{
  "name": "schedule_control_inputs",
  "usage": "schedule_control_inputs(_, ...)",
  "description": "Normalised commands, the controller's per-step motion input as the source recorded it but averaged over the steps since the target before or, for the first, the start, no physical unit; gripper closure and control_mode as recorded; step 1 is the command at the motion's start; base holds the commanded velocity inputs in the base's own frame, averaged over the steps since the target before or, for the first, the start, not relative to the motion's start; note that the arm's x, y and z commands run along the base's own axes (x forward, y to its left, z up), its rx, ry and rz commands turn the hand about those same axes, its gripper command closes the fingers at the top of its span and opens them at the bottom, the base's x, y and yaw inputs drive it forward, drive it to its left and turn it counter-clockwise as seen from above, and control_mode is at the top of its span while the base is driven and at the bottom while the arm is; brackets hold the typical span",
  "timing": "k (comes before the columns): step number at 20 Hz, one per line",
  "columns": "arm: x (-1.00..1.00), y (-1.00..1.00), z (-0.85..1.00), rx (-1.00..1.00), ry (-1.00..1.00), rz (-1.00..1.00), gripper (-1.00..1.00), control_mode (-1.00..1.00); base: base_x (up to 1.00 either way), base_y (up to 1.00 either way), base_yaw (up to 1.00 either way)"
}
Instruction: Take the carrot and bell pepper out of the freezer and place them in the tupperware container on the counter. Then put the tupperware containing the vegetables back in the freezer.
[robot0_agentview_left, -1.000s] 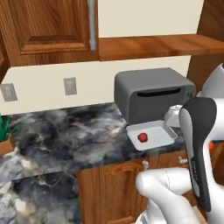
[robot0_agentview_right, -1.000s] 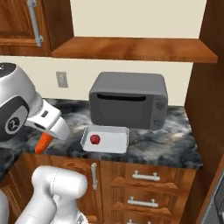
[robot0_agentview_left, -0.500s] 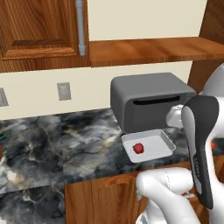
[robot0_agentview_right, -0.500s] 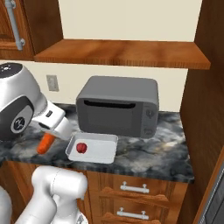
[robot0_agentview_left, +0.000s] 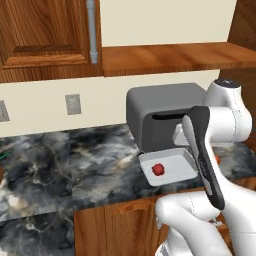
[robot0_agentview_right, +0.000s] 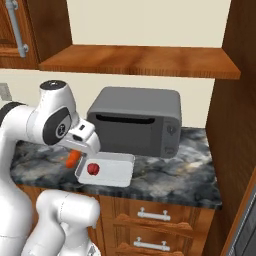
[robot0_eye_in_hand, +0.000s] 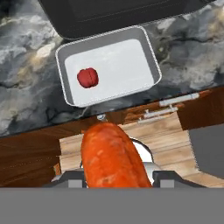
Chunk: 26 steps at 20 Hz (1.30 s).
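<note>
One vegetable boxed, one in the pincer on its way.

Bell pepper (robot0_eye_in_hand: 88, 77) lies inside the tupperware container (robot0_eye_in_hand: 146, 54), toward one end, leaving bare floor for a second item. Container sits on the counter (robot0_agentview_left: 75, 165) at its front edge, just in front of the toaster oven (robot0_agentview_right: 135, 120), likely kept within easy reach. Gripper (robot0_eye_in_hand: 114, 179) hangs short of the counter edge, above the cabinet drawers (robot0_eye_in_hand: 175, 109), jaws partly spread and pinching the carrot (robot0_eye_in_hand: 111, 159) across its girth. Carrot seems headed for the container; the freezer step is not yet due.
</note>
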Motion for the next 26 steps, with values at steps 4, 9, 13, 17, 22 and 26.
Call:
schedule_control_inputs(4, 0.98, 0.0, -0.97, 0.0, 0.1, 0.04, 1.0, -1.0, 0.0, 0.0, 0.0)
schedule_control_inputs(9, 0.64, 0.0, -0.77, 0.0, -0.01, 0.04, 1.0, -1.0, 0.0, 0.0, 0.0)
schedule_control_inputs(13, 0.48, -0.02, -0.47, 0.0, -0.05, 0.12, 1.0, -1.0, 0.0, 0.0, 0.0)
schedule_control_inputs(17, 0.52, -0.03, -0.42, 0.0, -0.08, 0.2, 1.0, -1.0, 0.0, 0.0, 0.0)
schedule_control_inputs(22, 0.18, -0.08, -0.48, -0.06, -0.09, 0.14, 1.0, -1.0, 0.0, 0.0, 0.0)
schedule_control_inputs(26, 0.19, -0.14, -0.36, -0.04, -0.04, 0.07, 1.0, -1.0, 0.0, 0.0, 0.0)
